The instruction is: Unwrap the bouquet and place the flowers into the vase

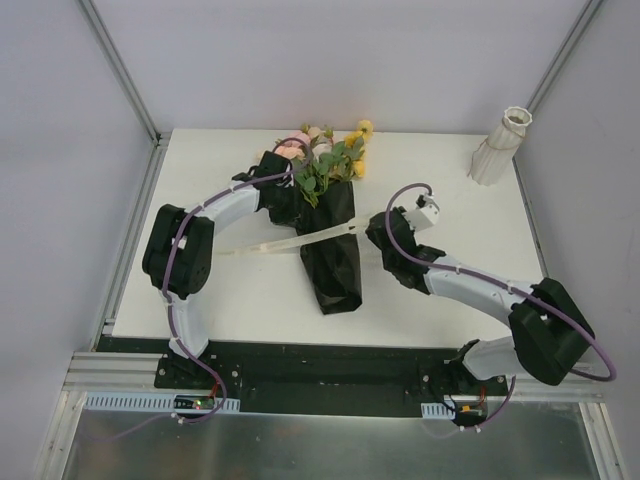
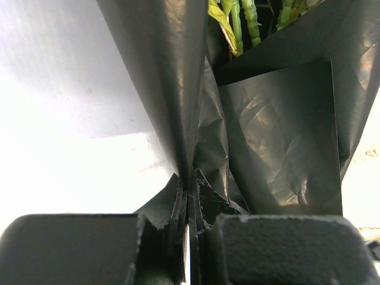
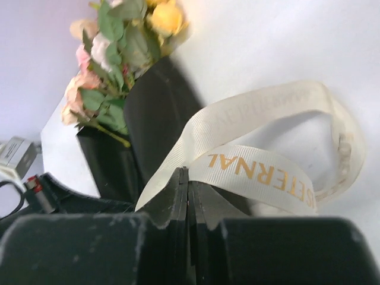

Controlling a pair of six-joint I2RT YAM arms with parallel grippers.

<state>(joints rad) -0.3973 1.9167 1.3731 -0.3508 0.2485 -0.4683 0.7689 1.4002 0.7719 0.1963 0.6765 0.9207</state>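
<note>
The bouquet (image 1: pixel 330 215) lies mid-table, heads toward the far edge. Its pink, peach and yellow flowers (image 1: pixel 330 150) (image 3: pixel 113 35) stick out of a black wrap (image 1: pixel 338 265) (image 3: pixel 157 113). My left gripper (image 1: pixel 283 200) (image 2: pixel 189 190) is shut on a fold of that black wrap (image 2: pixel 279 136) at the bouquet's left side; green stems (image 2: pixel 237 21) show above it. The right gripper (image 1: pixel 372 230) (image 3: pixel 188 178) is shut on the cream ribbon (image 1: pixel 290 241) (image 3: pixel 267 172), which loops away to the right with gold lettering. The white ribbed vase (image 1: pixel 500 145) stands at the far right corner.
The white table (image 1: pixel 230 290) ends at a black strip along the near edge. Metal frame posts (image 1: pixel 120 70) rise at the far corners. The left arm's elbow (image 1: pixel 180 250) sits over the table's left part, and the right arm (image 1: pixel 480 290) crosses the near right.
</note>
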